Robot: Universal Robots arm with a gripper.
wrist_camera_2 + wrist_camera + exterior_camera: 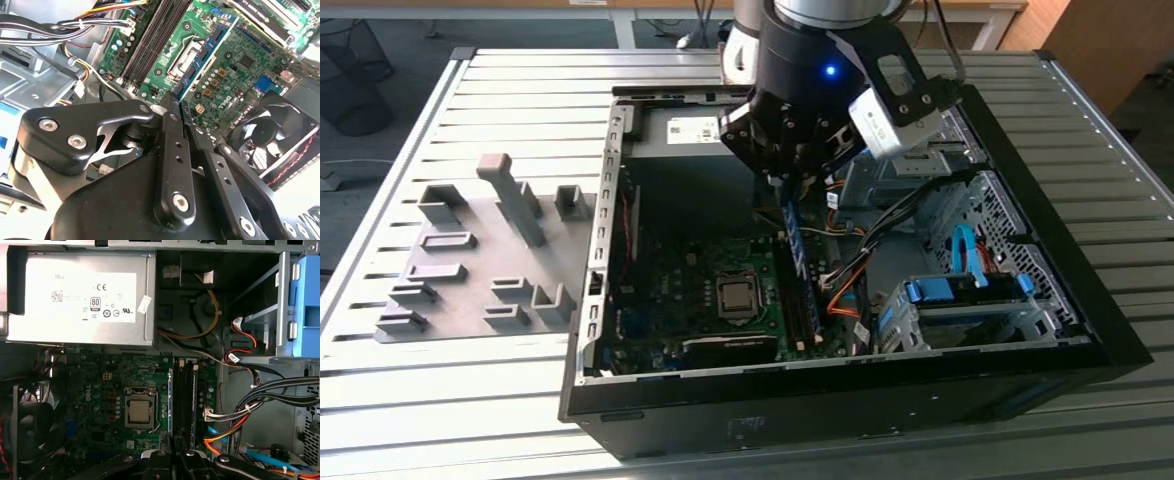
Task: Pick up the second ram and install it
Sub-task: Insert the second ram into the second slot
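The pincer (pixel 786 178) is clamped on the ram (pixel 798 262), which hangs upright from it inside the open case (pixel 854 385), above the motherboard (pixel 100 385). In the second wrist view the two fingers (pixel 170 150) are pressed together on the ram's (pixel 202 55) near end. The slots (pixel 186 395) lie just beside the CPU socket (pixel 138 410). I judge the risk is misalignment: if the stick is tilted or not over a slot, pushing could bend it or damage the slot. The orange cables (pixel 847 290) near the slots could also catch it.
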